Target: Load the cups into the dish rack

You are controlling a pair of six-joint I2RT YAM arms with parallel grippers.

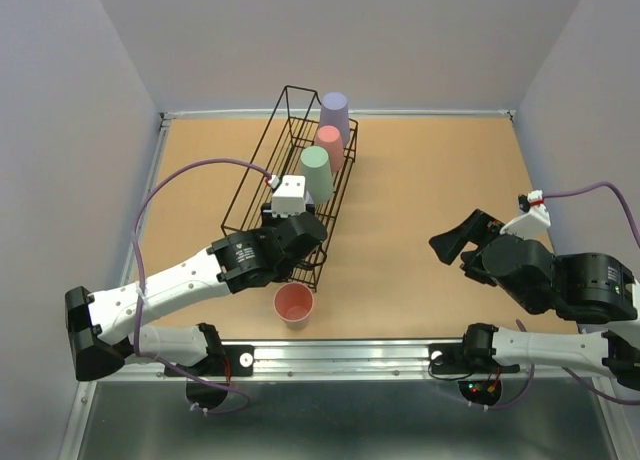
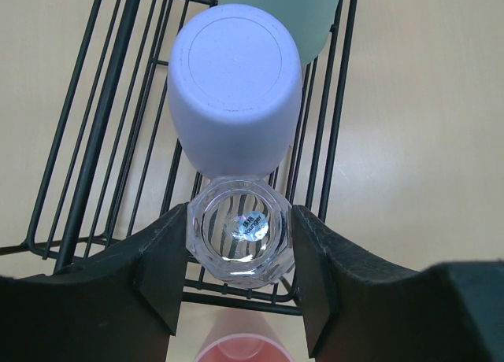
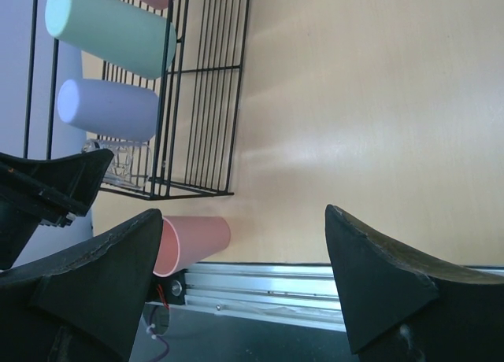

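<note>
The black wire dish rack [image 1: 250,170] holds a lavender cup [image 1: 334,113], a pink cup [image 1: 329,142] and a green cup [image 1: 317,170], all upside down. My left gripper [image 1: 305,242] is over the rack's near end. In the left wrist view it [image 2: 240,252] is shut on the clear cup [image 2: 240,236], which is bottom-up on the rack bars [image 2: 101,110], just before a second lavender cup [image 2: 236,86]. A pink cup [image 1: 294,303] stands upright on the table in front of the rack. My right gripper [image 1: 455,245] is open and empty, far to the right.
An aluminium rail [image 1: 350,355] runs along the table's near edge, close in front of the pink cup. Grey walls enclose the table on three sides. In the right wrist view the pink cup [image 3: 193,240] sits between the rack [image 3: 209,102] and the rail [image 3: 268,279].
</note>
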